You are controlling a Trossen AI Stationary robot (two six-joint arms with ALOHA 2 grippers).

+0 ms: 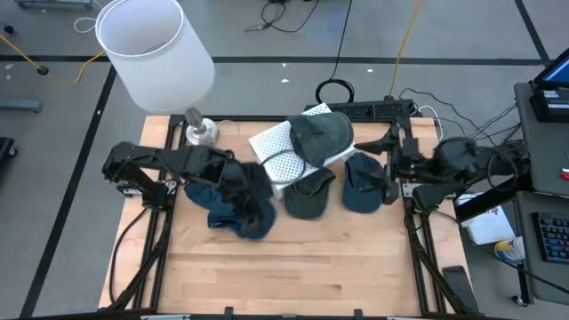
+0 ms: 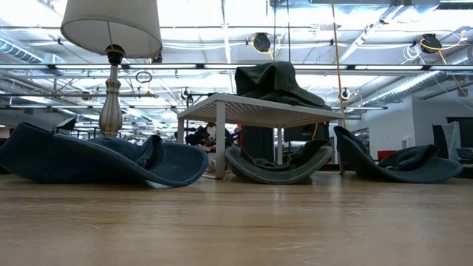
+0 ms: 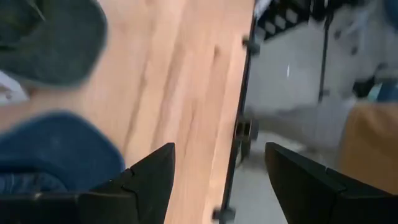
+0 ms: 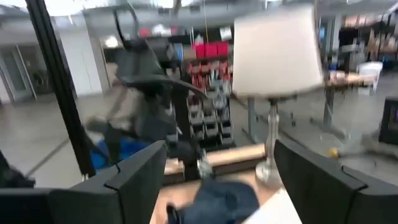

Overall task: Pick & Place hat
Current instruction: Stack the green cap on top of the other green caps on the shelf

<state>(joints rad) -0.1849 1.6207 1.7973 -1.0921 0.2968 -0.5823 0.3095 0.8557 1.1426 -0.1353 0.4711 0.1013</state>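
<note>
Several hats show. A dark grey hat (image 1: 320,133) sits on top of a white perforated stand (image 1: 277,147). A grey-green hat (image 1: 309,194) lies brim-down on the table, partly under the stand. One blue hat (image 1: 363,187) lies at the right, another blue hat (image 1: 229,213) at the left. My left gripper (image 1: 260,200) hangs open above the left blue hat (image 3: 56,149), tipped downward, with nothing between its fingers (image 3: 149,180). My right gripper (image 1: 387,169) is open, raised beside the right blue hat, pointing level toward the lamp.
A lamp with a white shade (image 1: 156,49) and metal foot (image 1: 200,132) stands at the table's far left corner. Black frame rails (image 1: 418,240) run along the table's sides. Bare wood (image 1: 293,267) lies toward the near edge. Cables and a desk are beyond the right side.
</note>
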